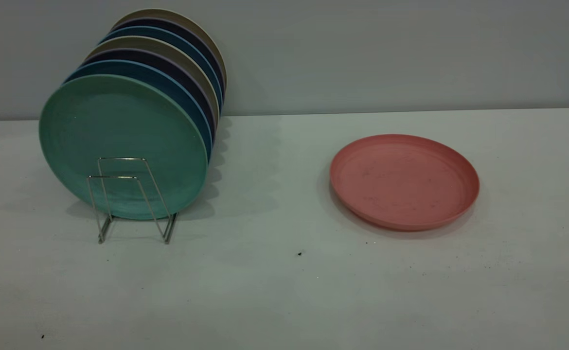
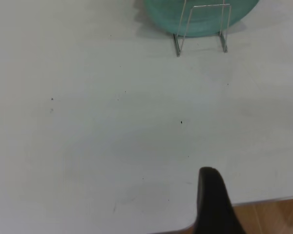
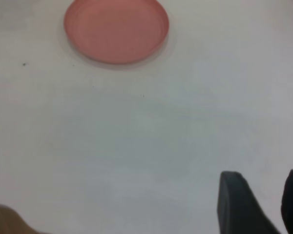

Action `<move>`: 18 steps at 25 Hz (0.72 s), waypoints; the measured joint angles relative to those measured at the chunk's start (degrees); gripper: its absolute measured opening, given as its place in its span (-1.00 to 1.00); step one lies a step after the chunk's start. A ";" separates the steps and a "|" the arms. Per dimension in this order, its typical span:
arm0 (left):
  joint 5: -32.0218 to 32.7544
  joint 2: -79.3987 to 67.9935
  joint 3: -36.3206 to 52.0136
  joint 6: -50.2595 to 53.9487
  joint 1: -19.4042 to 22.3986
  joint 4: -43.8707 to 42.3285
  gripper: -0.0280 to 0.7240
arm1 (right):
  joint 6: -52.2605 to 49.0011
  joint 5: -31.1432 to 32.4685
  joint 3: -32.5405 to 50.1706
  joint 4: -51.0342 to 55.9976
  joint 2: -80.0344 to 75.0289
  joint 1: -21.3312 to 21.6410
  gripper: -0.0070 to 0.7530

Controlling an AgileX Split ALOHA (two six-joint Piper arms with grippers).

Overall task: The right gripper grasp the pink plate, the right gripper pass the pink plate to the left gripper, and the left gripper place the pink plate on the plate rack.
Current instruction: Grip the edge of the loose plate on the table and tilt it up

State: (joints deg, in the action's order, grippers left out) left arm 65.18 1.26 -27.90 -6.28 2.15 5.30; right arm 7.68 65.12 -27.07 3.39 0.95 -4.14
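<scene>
Pink plate (image 1: 404, 181): I see it lying flat on the white table (image 1: 275, 291), right of centre, with bare tabletop all around its low raised rim; round, shallow, matte, faint dark specks inside.
Plate rack (image 1: 131, 199): thin silver wire with upright trapezoid loops, standing at my left, well apart from the pink plate. Its 2 front loops stand bare.
Racked plates: a green plate (image 1: 119, 146) stands upright at the front, touching the wire, with blue, dark and beige ones packed behind it.
Right gripper (image 3: 261, 195): from its wrist camera I see 2 tapered black fingers parted with a gap between them, holding nothing, over bare table and well apart from the plate.
Left gripper (image 2: 217, 202): only 1 black finger shows, near the rounded table corner; I cannot tell how far it is open.
Room: wide bare table between rack and plate.
</scene>
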 joint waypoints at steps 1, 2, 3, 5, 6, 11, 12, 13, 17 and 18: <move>0.00 0.00 0.00 0.00 0.00 0.00 0.33 | 0.00 0.00 0.00 0.00 0.00 0.00 -0.35; 0.00 0.00 0.00 0.00 0.00 0.00 0.33 | 0.00 0.00 0.00 0.00 0.00 0.00 -0.35; 0.00 0.00 0.00 0.00 0.00 0.00 0.32 | 0.00 0.00 0.00 0.00 0.00 0.00 -0.35; -0.32 0.00 -0.05 0.00 0.00 0.08 0.31 | 0.00 0.00 0.00 0.00 0.00 0.00 -0.35; -1.18 0.00 -0.30 0.00 0.00 0.77 0.29 | 0.00 0.00 0.00 -0.01 0.00 0.00 -0.35; -11.86 -0.84 -0.70 -0.18 0.00 8.11 0.23 | 2.20 -4.93 -1.12 -0.06 -4.06 0.00 -0.35; -13.13 -1.82 -0.70 -0.18 0.00 8.83 0.22 | 2.46 -7.24 -1.16 -0.06 -5.49 0.00 -0.35; -14.31 -3.52 -0.70 -0.18 0.00 9.86 0.22 | 2.59 -10.29 -1.16 0.05 -7.17 0.00 -0.35; -18.08 -13.14 -0.75 -1.03 0.00 15.99 0.22 | 4.24 -21.94 -1.23 4.38 -16.45 0.00 -0.35; -19.02 -16.15 -0.75 -2.30 0.00 18.08 0.22 | 5.57 -24.03 -1.23 6.82 -19.81 0.00 -0.35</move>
State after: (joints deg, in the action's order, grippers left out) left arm 46.15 -14.90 -28.64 -8.58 2.15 23.38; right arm 13.25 41.09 -28.29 10.21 -18.86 -4.14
